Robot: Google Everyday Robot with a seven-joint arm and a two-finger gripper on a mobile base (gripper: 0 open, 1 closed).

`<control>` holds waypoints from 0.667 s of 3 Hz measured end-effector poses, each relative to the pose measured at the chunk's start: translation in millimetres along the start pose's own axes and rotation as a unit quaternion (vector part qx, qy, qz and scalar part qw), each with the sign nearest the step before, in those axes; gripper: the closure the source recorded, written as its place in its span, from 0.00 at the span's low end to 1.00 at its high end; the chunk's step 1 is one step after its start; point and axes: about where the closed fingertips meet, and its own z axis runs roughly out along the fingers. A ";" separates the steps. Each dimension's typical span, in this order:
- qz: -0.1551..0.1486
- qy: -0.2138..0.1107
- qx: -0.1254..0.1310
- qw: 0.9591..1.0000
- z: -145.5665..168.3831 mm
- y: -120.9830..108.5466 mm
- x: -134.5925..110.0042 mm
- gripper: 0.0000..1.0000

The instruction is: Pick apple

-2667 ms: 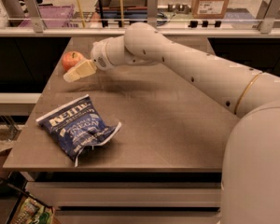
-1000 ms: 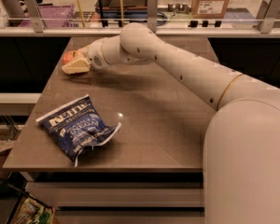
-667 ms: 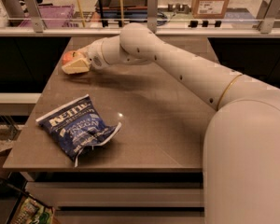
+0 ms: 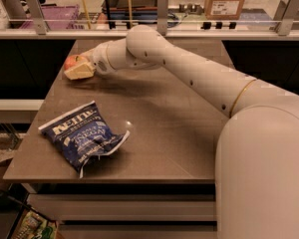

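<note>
Now the gripper (image 4: 79, 70) has reached the apple (image 4: 71, 60).

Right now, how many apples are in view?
1. The apple is at the table's far-left edge, partly covered by the gripper. No others visible; the arm could hide some.

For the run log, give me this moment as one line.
tool: far left of table, at apple | apple: partly hidden by tool | chip bag: lying front left
</note>
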 end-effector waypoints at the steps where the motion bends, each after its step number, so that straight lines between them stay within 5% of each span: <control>1: 0.000 0.000 0.000 1.000 0.1 0.1 0.0 1.00; 2: -0.019 -0.014 -0.013 1.000 -2.8 0.0 -6.3 1.00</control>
